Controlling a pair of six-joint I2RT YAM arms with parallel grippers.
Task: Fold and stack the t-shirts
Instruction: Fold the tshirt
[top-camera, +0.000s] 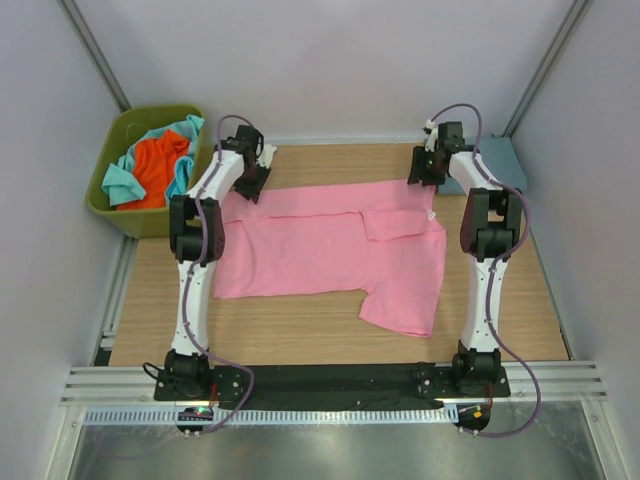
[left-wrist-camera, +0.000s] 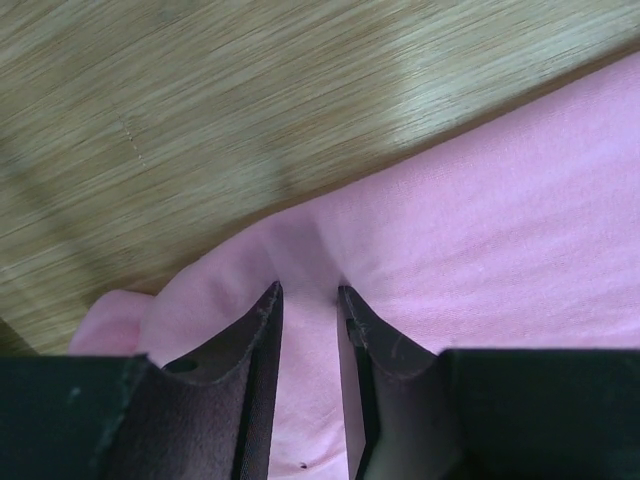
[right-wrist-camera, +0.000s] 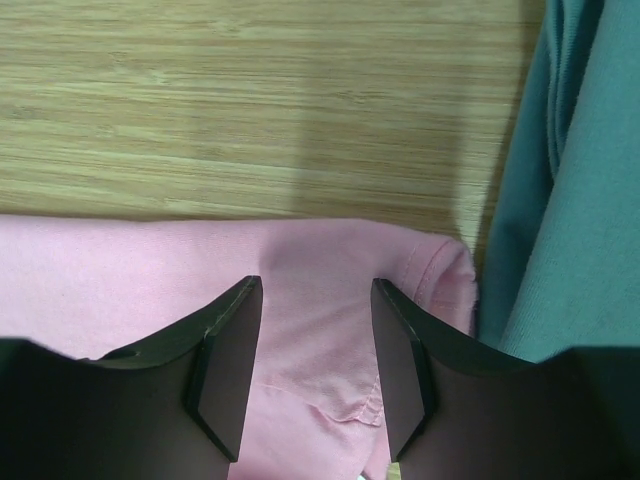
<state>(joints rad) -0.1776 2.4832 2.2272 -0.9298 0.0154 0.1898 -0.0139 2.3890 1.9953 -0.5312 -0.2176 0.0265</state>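
Observation:
The pink t-shirt (top-camera: 320, 250) lies spread on the wooden table, with one sleeve folded in and a lower corner hanging toward the front. My left gripper (top-camera: 252, 180) is at its far left edge. In the left wrist view the gripper (left-wrist-camera: 310, 292) is slightly open over a raised ridge of pink cloth (left-wrist-camera: 500, 220). My right gripper (top-camera: 425, 172) is at the shirt's far right corner. In the right wrist view it (right-wrist-camera: 315, 285) is open, its fingers straddling the flat pink hem (right-wrist-camera: 120, 270). The dusty blue-grey t-shirt (top-camera: 497, 160) lies folded just right of it and also shows in the right wrist view (right-wrist-camera: 580, 200).
An olive-green bin (top-camera: 150, 220) stands at the back left. It holds the orange t-shirt (top-camera: 160, 168) and the teal t-shirt (top-camera: 120, 182). Bare wood (top-camera: 300, 325) runs along the front of the table. Grey walls close in both sides.

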